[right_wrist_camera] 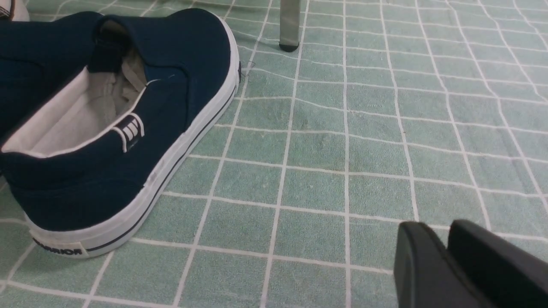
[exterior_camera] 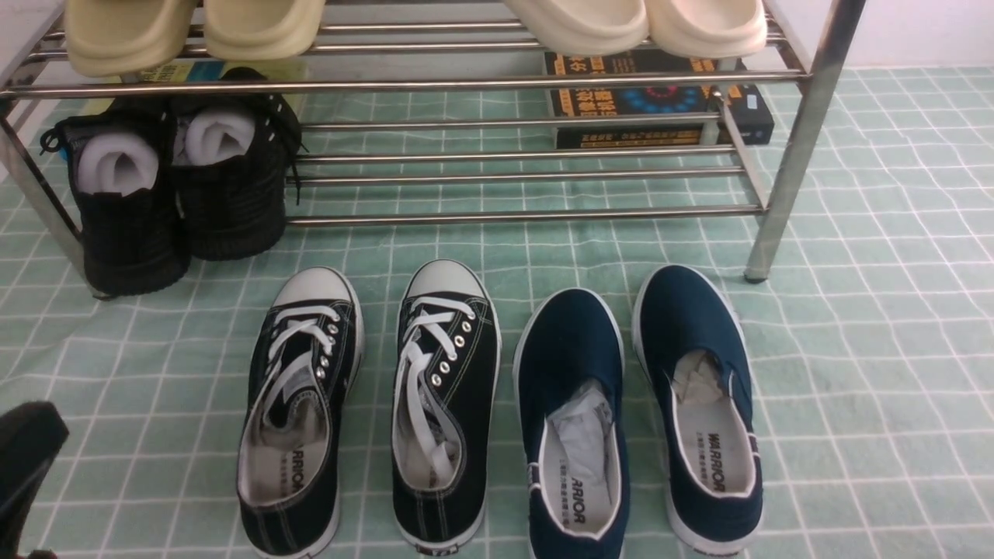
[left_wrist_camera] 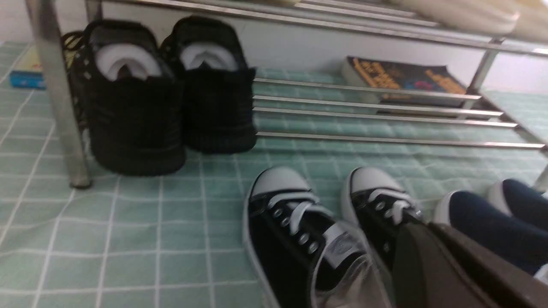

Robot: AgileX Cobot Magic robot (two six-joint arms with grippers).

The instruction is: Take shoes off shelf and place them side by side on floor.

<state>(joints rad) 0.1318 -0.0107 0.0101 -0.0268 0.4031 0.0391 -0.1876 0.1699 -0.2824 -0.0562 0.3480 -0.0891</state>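
The two black canvas shoes with white laces and toe caps lie side by side on the mint-green grid floor [exterior_camera: 854, 349], toes toward the shelf [exterior_camera: 528, 78]: the left shoe [exterior_camera: 299, 404] and the right shoe [exterior_camera: 444, 404]. My left gripper [exterior_camera: 27, 442] is raised at the near left, apart from them. In its wrist view the left gripper [left_wrist_camera: 424, 229] faces both shoes' [left_wrist_camera: 295, 231] toe caps, fingers pressed together and empty. My right gripper [right_wrist_camera: 445, 226] hovers over bare floor, its fingers only narrowly parted, nothing between them.
A navy slip-on pair [exterior_camera: 571, 419] [exterior_camera: 703, 404] lies right of the sneakers. Bulky black shoes [exterior_camera: 178, 186] stuffed with white paper stand on the lower tier's left. Cream slippers [exterior_camera: 637, 23] fill the top tier. A book [exterior_camera: 660, 101] lies behind. A chrome leg [right_wrist_camera: 290, 25] stands near the navy shoe.
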